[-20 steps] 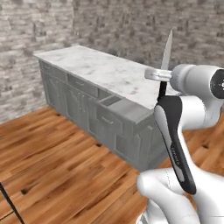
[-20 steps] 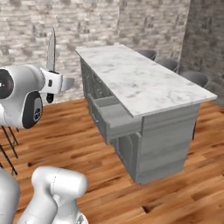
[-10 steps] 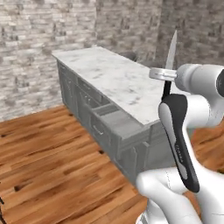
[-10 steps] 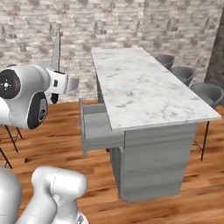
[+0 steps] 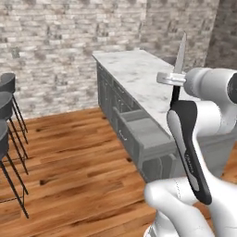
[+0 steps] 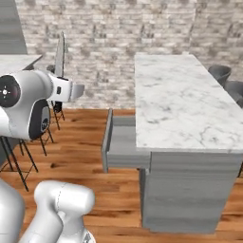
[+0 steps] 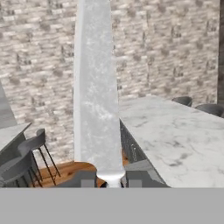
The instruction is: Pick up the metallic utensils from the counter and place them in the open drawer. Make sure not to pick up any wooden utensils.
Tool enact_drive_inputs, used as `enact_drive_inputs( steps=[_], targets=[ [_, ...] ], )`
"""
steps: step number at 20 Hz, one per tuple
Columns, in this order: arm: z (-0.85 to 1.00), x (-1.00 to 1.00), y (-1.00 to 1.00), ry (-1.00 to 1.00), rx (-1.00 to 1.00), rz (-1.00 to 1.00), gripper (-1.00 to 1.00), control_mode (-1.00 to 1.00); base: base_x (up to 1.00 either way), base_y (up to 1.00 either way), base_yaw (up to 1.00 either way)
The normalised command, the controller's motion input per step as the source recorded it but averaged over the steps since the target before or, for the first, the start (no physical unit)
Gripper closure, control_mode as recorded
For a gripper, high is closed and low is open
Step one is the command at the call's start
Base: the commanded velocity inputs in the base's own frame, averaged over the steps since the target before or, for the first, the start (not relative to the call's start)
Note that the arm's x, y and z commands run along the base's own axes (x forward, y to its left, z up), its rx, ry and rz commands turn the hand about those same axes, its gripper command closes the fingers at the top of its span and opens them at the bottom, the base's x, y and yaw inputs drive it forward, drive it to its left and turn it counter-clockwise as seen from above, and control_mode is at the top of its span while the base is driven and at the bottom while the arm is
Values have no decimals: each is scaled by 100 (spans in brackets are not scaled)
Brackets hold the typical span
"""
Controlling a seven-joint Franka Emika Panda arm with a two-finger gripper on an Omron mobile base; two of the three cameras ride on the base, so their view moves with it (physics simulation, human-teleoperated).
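My gripper point(image 7: 110, 179) is shut on the knife point(image 7: 95, 96), a metallic utensil whose long silver blade stands upright, well above the floor. The knife blade point(image 5: 179, 52) rises from the gripper point(image 5: 170, 79) on the left side of my white hand. From the other side, the blade point(image 6: 60, 53) stands above the gripper point(image 6: 71, 90). The white marble counter point(image 5: 139, 69) point(image 6: 180, 99) point(image 7: 175, 135) tops grey cabinets. Its grey drawer point(image 5: 147, 132) point(image 6: 121, 142) stands pulled out and looks empty. No other utensils are visible on the slab.
Dark bar stools point(image 5: 8, 95) stand on the wooden floor at the left, and more stools point(image 6: 223, 75) sit beyond the counter. A second marble counter point(image 6: 16, 61) is at the far left. A brick wall point(image 5: 55, 46) closes the back.
The whole scene has shifted in both base views, so the base has driven and turned; the counter and drawer now appear nearer and more end-on. The knife stays upright in the shut gripper.
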Motion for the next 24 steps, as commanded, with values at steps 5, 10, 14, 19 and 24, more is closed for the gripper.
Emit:
enact_drive_inputs(
  steps=[5,10,14,19,24],
  targets=[
    [0,0,0,0,0,0,100,100,52,-67,38],
    [0,0,0,0,0,0,100,100,48,-57,33],
    [0,0,0,0,0,0,100,100,31,-32,18],
    [-19,16,0,10,-1,0,100,-100,0,0,0],
    [-81,58,-1,35,-12,0,100,-100,0,0,0]
  ],
)
